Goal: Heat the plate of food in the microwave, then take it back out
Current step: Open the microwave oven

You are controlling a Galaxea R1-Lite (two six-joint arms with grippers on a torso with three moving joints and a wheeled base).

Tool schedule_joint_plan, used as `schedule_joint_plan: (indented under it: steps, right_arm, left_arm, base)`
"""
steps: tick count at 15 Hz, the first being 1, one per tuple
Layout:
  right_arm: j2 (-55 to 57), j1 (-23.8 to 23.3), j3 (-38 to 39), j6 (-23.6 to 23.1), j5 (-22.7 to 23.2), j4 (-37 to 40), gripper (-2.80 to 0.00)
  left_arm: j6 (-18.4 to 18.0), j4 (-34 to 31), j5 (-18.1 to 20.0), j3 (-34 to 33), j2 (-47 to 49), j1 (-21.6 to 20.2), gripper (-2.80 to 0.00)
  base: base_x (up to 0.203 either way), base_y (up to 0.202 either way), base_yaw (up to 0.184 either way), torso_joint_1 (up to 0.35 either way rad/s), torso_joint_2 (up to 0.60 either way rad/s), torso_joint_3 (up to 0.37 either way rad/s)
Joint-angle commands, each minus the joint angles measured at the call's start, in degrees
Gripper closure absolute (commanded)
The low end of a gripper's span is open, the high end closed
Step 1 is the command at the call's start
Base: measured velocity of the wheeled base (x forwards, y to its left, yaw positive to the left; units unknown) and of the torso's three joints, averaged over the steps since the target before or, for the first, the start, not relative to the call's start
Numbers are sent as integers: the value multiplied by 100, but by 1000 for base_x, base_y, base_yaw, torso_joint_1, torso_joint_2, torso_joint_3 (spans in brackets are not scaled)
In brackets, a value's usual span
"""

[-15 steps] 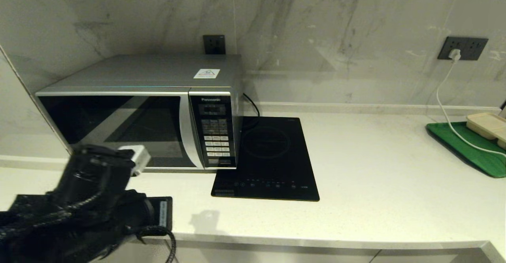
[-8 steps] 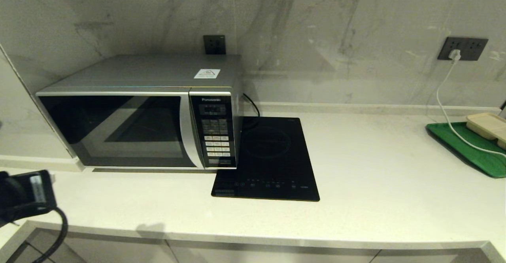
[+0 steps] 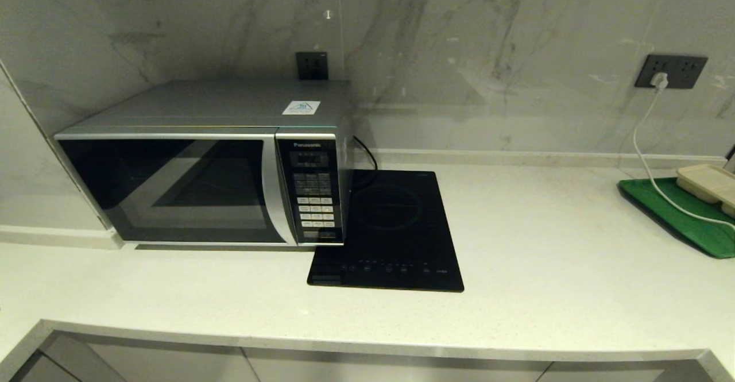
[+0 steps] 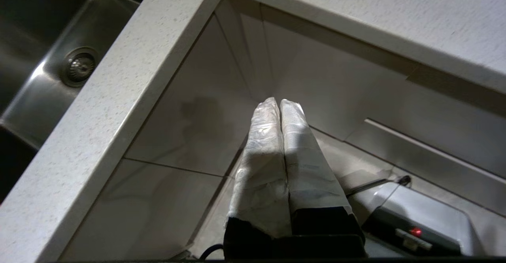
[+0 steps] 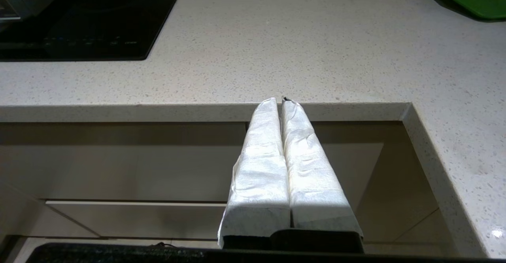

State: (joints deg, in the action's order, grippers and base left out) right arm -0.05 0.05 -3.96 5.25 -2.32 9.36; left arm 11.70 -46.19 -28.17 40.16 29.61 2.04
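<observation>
Below counter (image 5: 237, 77): both end effectors (image 4: 280, 106) (image 5: 281, 104) closed.

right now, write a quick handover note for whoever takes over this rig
Left gripper: fingers shut, empty, hanging below the counter edge by the cabinets.
Right gripper: fingers shut, empty, below the counter's front edge.
Microwave: door closed, on the counter beside the induction hob.
Plate of food: not visible in any view; it may be behind the dark door, cannot tell.
Left: confirm where the plate is before opening the microwave.
</observation>
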Motion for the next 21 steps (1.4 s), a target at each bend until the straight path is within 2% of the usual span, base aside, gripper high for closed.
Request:
schedule_joint_plan:
  steps: [1,2,4,5,6,7,9,10,12,14,16,18,21]
  right_arm:
    - [5,4,1,2,-5,4,0]
    - [5,-3,1,2,-6,4,0]
    - [5,4,1,2,-4,4,0]
    - [5,4,1,2,3,4,0]
    - [5,4,1,2,2,4,0]
    - [5,-2,1,2,-6,4,0]
    - [5,3,1,2,-6,4,0]
    - [5,4,1,2,-6,4,0]
    - [5,3,1,2,3,4,0]
    - [5,4,1,2,3,4,0]
    - [5,4,1,2,-5,4,0]
    - [5,4,1,2,-6,4,0]
    - [5,-5,1,2,-6,4,0]
  left_arm:
    - [-399,-56,177,-186,-750,-280,0]
    - [-605,-53,425,-277,-1102,-278,0]
    - [-1188,-43,1446,-542,-1808,-270,0]
    - [-1453,38,1910,-847,-2079,-266,0]
    - [-1604,321,2162,-1279,-2347,-262,0]
    - [-1692,767,2275,-1794,-2597,-258,0]
    - [-1763,2168,2404,-2730,-2860,-247,0]
    - [-1784,2503,2484,-2984,-2940,-242,0]
    - [-1740,2565,2700,-3128,-2970,-244,0]
    - [-1284,2546,2753,-3154,-2970,-240,0]
    - [-1344,2549,2745,-3157,-2968,-244,0]
    - [-1688,2571,2764,-3199,-2970,-239,0]
    - [-1607,2744,2790,-3236,-2970,-239,0]
  base:
    - [0,0,0,0,0,0]
    - [0,0,0,0,0,0]
    - [0,0,0,0,0,0]
    - [0,0,0,0,0,0]
    - [0,0,0,0,0,0]
    - [0,0,0,0,0,0]
    - [0,0,0,0,0,0]
    - [0,0,0,0,0,0]
    - [0,0,0,0,0,0]
    - [0,0,0,0,0,0]
    - [0,0,0,0,0,0]
    - [0,0,0,0,0,0]
    - [0,0,0,0,0,0]
